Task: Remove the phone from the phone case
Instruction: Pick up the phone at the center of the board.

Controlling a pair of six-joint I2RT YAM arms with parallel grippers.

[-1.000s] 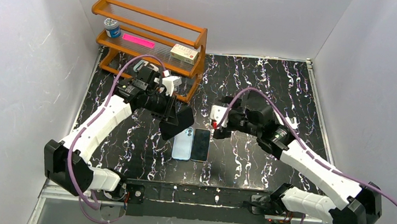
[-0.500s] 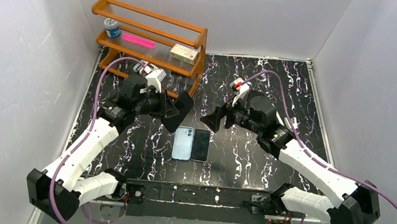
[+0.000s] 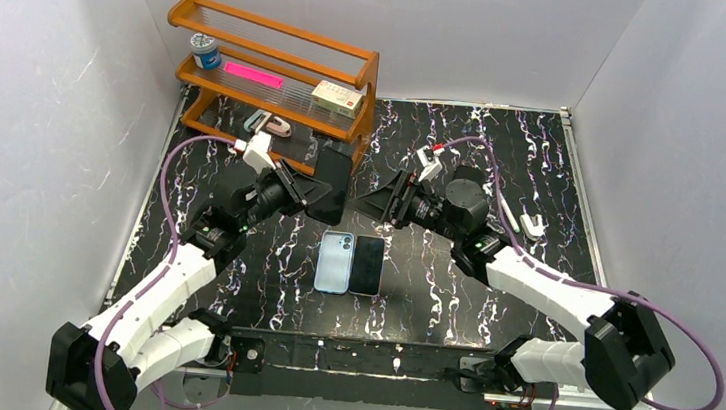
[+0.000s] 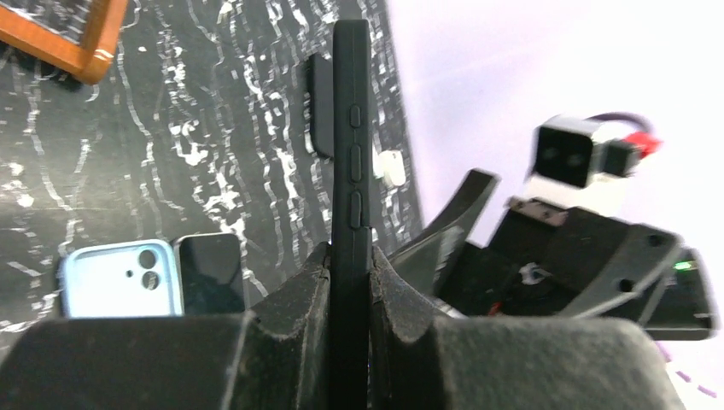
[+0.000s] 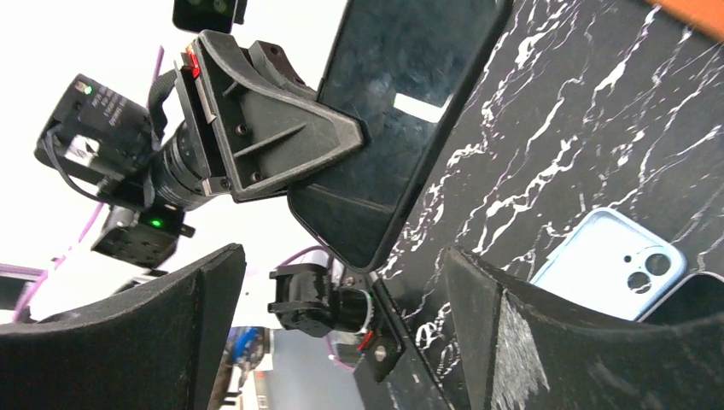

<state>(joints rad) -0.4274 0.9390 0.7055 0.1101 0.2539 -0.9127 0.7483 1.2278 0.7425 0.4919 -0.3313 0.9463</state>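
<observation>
My left gripper (image 3: 318, 193) is shut on a black phone in a black case (image 3: 333, 184) and holds it on edge above the table; in the left wrist view the case's side buttons (image 4: 353, 161) face me between my jaws (image 4: 350, 266). My right gripper (image 3: 379, 204) is open, facing the cased phone from the right, a short gap away. In the right wrist view the phone's dark screen (image 5: 401, 102) lies ahead of my open jaws (image 5: 337, 266), not between them.
A light blue phone case (image 3: 333, 261) and a black phone (image 3: 367, 264) lie side by side on the marbled table (image 3: 485, 146) below the grippers. A wooden rack (image 3: 272, 66) with a jar (image 3: 205, 50), pink item and box stands back left. A white clip (image 3: 530, 224) lies right.
My left gripper has lifted the cased phone up and toward the back. My right gripper has turned to face left and moved closer to the phone, jaws open.
</observation>
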